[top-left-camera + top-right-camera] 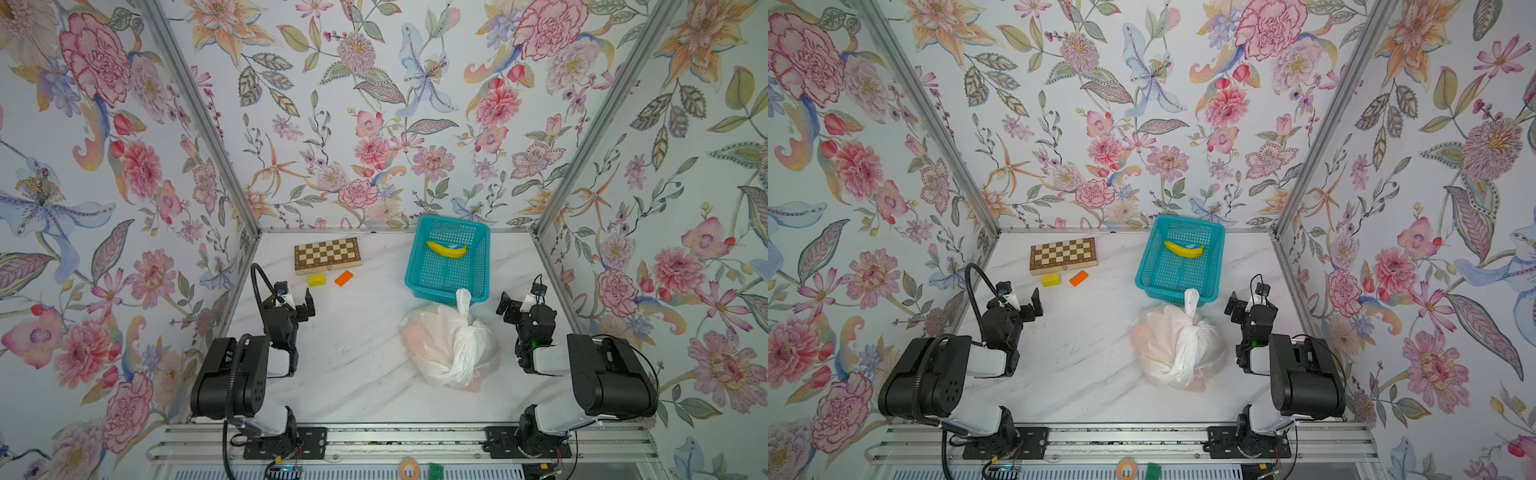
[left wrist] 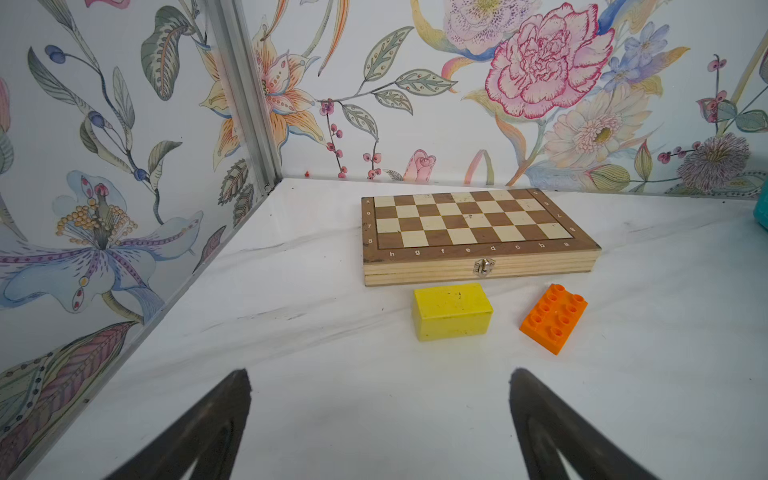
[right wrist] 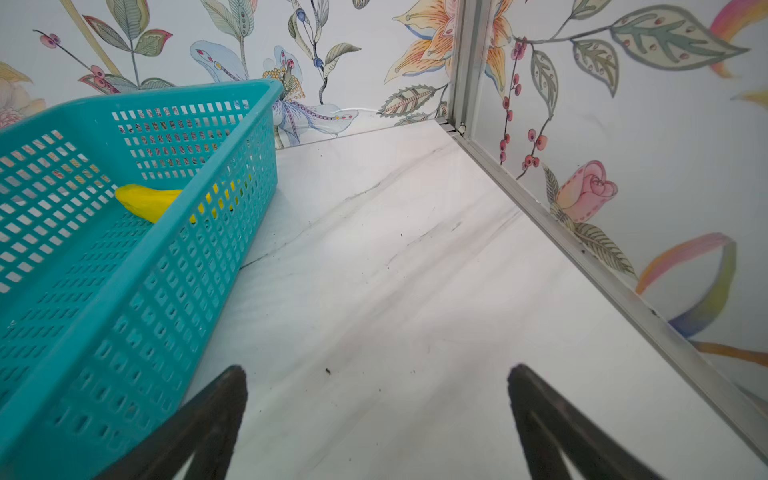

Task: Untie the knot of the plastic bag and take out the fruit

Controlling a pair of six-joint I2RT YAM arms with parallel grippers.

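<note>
The plastic bag (image 1: 451, 347) (image 1: 1179, 347), thin white film, lies tied on the marble table right of centre, just in front of the teal basket. Its knot (image 1: 465, 315) (image 1: 1191, 309) sits at the bag's far side, with the tail standing up against the basket. The fruit (image 1: 415, 334) shows only as a dim orange tint through the film. My left gripper (image 1: 300, 300) (image 1: 1025, 300) (image 2: 380, 374) hovers open and empty far left of the bag. On the bag's right, my right gripper (image 1: 516, 300) (image 1: 1242, 302) (image 3: 376, 372) is open and empty, near the knot's height.
The teal mesh basket (image 1: 415, 259) (image 3: 124, 311) holds a banana (image 1: 446, 249) (image 3: 145, 201). A folded chessboard box (image 1: 327, 254) (image 2: 469, 224) lies at the back left, with a yellow block (image 1: 316, 279) (image 2: 451, 311) and an orange block (image 1: 343, 278) (image 2: 555, 318) before it. Flowered walls close three sides.
</note>
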